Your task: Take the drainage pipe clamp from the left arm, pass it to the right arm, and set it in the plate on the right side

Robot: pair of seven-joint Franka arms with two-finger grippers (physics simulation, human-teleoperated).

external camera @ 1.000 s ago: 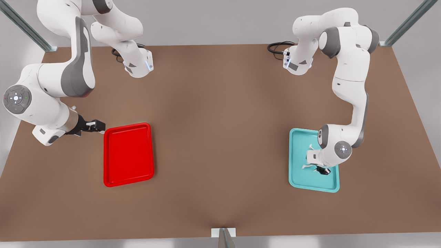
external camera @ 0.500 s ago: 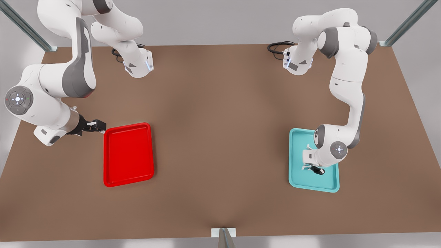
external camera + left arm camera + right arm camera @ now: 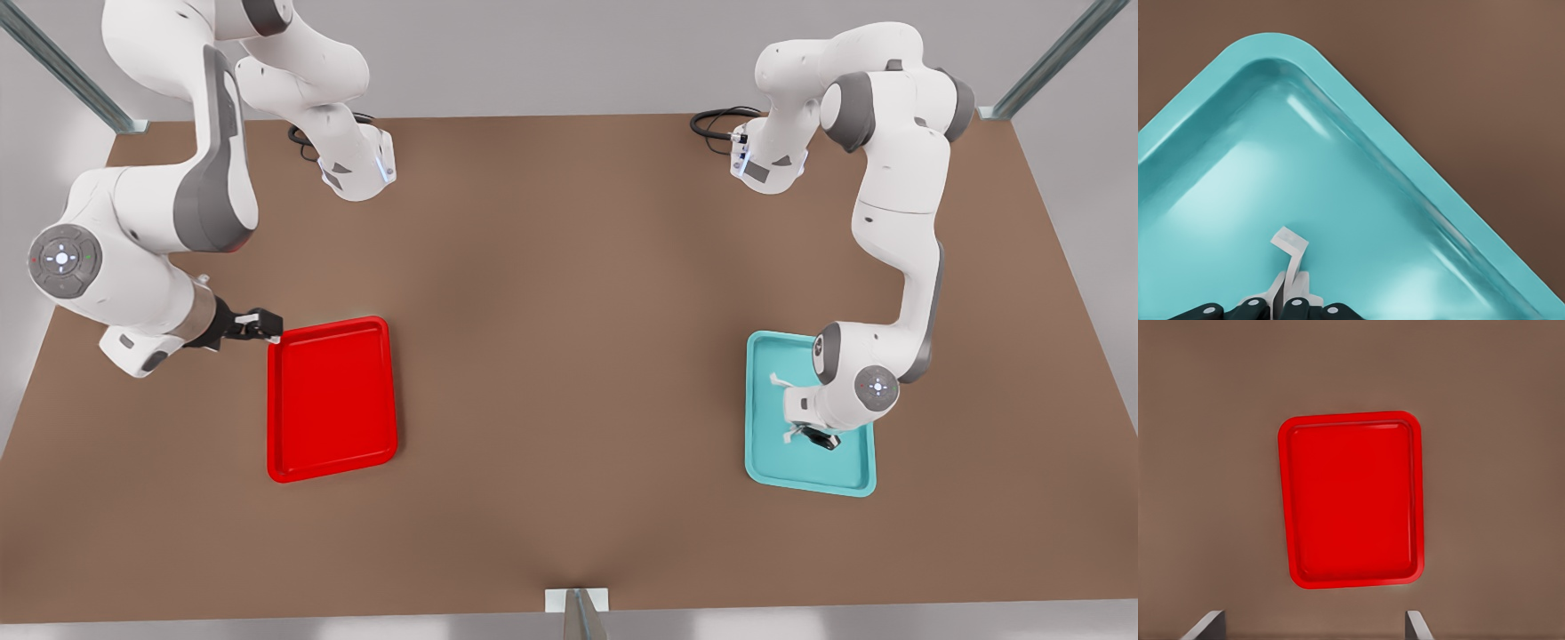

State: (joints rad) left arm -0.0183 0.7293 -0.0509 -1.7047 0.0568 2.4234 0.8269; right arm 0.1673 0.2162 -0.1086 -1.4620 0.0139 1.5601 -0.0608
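Fingers of left gripper (image 3: 1289,308) pinch drainage pipe clamp (image 3: 1290,260) over teal tray (image 3: 1418,167). Right gripper (image 3: 253,326) spread wide, waiting beside red plate (image 3: 1351,500). Risk: thin strip held near one end could twist or slip at handover.

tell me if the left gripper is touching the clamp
Touching. In the left wrist view the left gripper has its fingers closed on the white clamp over the teal tray.

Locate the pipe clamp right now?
The drainage pipe clamp sits over the teal tray on the front view's right, pinched in the left gripper; the red plate lies on the front view's left.
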